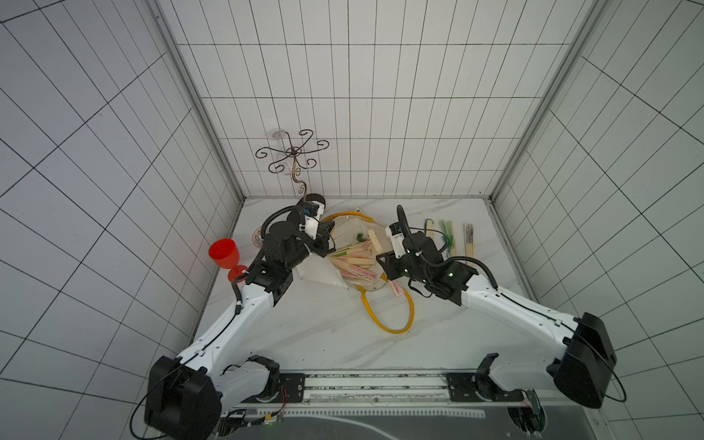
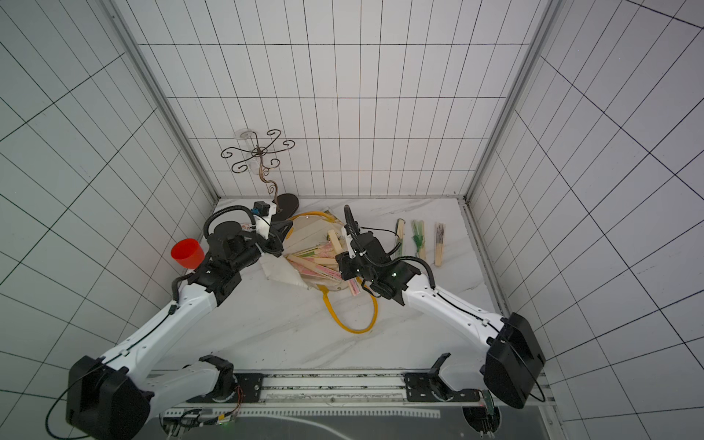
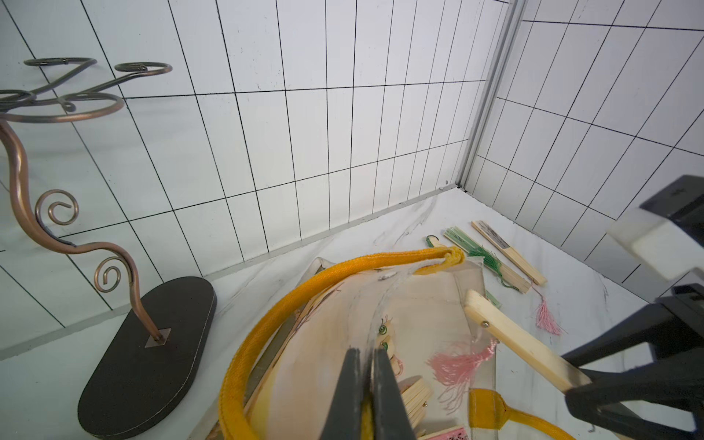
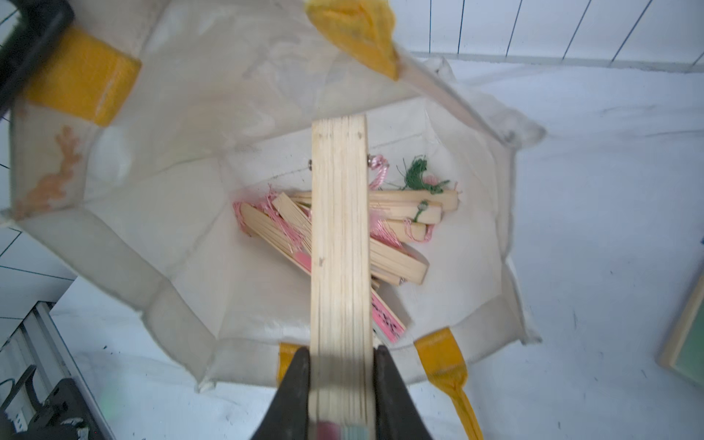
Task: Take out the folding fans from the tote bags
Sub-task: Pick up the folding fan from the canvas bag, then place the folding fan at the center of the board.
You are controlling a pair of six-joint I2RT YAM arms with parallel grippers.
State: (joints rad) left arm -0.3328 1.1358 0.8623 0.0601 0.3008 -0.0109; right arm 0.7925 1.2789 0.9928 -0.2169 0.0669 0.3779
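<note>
A white marble-patterned desk (image 1: 312,335) fills the floor of the tiled booth, and two white-and-black arms reach over it from the near rail. The left arm (image 1: 244,316) has its jaws clenched on the rim of the cream canvas tote bag with yellow strap handles (image 4: 183,198), pinching cloth right by a strap so the floppy mouth gapes. The right arm (image 1: 514,308) hangs over that opening, its jaws grasping one closed pale-bamboo folding fan (image 4: 339,228) across the stacked ribs at the paper end, with the rivet end pointing down into the bag. Off to the side stand a curly copper-wire stand on a dark oval base (image 3: 144,343) and a red plastic goblet (image 1: 224,253), neither in the way. Inside the bag lies a loose heap of bamboo fans with pink and green tassels (image 4: 400,213); three more fans (image 1: 468,240) lie side by side on the desk beyond the bag. To my eye these fans are light and stiff lengthwise, but smooth and apt to splay, so squeezing the whole stack flat-on looks right. The paper looks delicate, and the dangling tassels could snag on the canvas.
</note>
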